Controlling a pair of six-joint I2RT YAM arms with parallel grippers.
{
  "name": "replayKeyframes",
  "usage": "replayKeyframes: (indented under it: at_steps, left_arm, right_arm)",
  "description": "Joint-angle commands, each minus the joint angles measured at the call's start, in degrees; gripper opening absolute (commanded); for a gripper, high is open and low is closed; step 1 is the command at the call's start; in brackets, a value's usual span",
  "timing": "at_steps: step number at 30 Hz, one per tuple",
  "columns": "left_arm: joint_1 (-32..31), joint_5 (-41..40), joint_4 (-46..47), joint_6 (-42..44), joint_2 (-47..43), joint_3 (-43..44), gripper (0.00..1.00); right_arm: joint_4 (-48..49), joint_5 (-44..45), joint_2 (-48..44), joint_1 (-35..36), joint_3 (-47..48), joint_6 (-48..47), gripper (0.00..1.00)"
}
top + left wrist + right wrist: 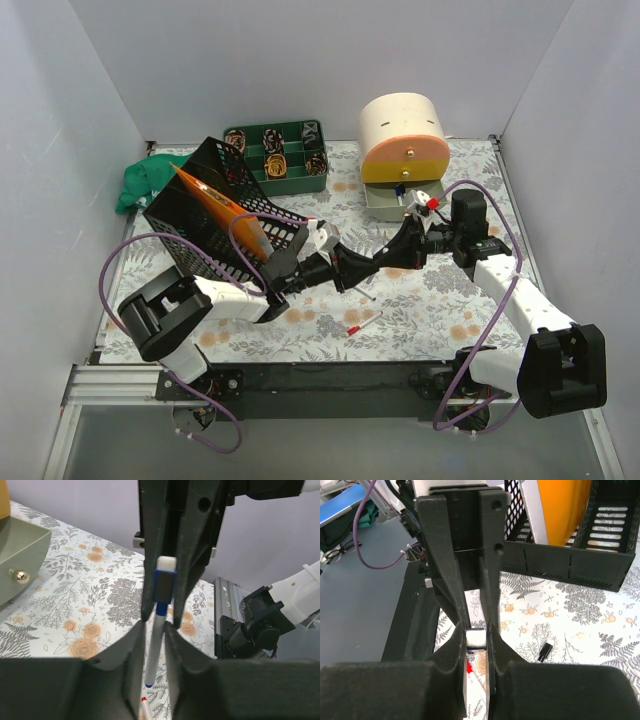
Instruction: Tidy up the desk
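Jaws of the right gripper (476, 641) pinch the white-tipped blue cap of a slim pen (162, 587). Jaws of the left gripper (155, 634) closely flank its pale shaft; whether they grip it or leave a slight gap cannot be told. Both meet just right of the black wire-mesh file rack (200, 215). The desk (440, 305), a flat rectangular floral-print tabletop, lies level under the rack and extends rightward; its long axis runs left to right, with the black front rail (330, 378) on the near side.

Bright, even light from overhead, soft shadows on the desk (430, 312); wrist cams go blurry at 6 o'clock.
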Motion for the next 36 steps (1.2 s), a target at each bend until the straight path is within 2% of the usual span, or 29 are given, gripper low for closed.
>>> replayKeyframes:
  at_steps: [1,2,4,5,9,12,16,19,23,25,27,32,36]
  left_arm:
    - [0.2,-2.3,-0.2,0.9,-2.6,0.2,0.29]
    - [0.2,-2.2,-1.1,1.1,-3.4,-0.2,0.40]
    - [0.2,-1.6,-4.2,2.5,-6.2,-1.3,0.52]
    - [0.2,-1.3,-5.6,3.2,-7.5,-1.7,0.65]
    - [0.2,0.3,-14.8,7.3,-14.4,-2.9,0.88]
    - [0.3,0.8,-25.0,11.8,-20.0,-2.2,0.98]
    - [0.4,0.7,-37.1,17.3,-26.5,-1.4,0.98]
    - [0.5,0.0,-44.6,21.5,-30.1,-0.6,0.98]
    - [0.5,-4.6,-55.1,25.8,-33.0,0.7,0.98]
    - [0.4,-6.4,-59.0,27.3,-34.3,0.5,0.98]
    - [0.4,-7.5,-60.0,28.0,-35.3,-0.2,0.98]
    - [0.4,-7.9,-63.0,29.7,-38.1,-0.7,0.98]
    - [0.4,-9.6,-65.0,32.0,-39.6,-0.4,0.98]
  right_arm:
    - [0.4,-0.5,-0.3,0.8,0.6,0.3,0.01]
    - [0.2,0.4,-0.4,0.9,0.6,0.3,0.01]
    - [0.2,1.7,-1.1,0.8,0.6,-0.2,0.01]
    - [0.0,3.0,-1.4,0.8,0.5,-0.8,0.01]
    - [-0.3,5.1,-2.5,0.5,0.1,-2.1,0.01]
    - [-1.8,6.7,-2.6,-0.4,0.7,-3.6,0.01]
    - [-4.0,9.3,-3.1,-1.4,1.4,-6.2,0.01]
    - [-6.9,15.1,-2.9,-1.5,3.4,-9.8,0.01]
    - [-10.8,33.6,-1.0,-1.2,9.8,-17.9,0.01]
    - [-12.9,38.3,1.9,-1.0,15.4,-21.9,0.01]
    - [-16.2,44.0,4.4,-0.4,21.1,-26.2,0.01]
    - [-17.3,56.9,11.3,2.4,27.8,-33.0,0.01]
    - [-17.4,63.3,17.1,4.4,32.8,-37.8,0.02]
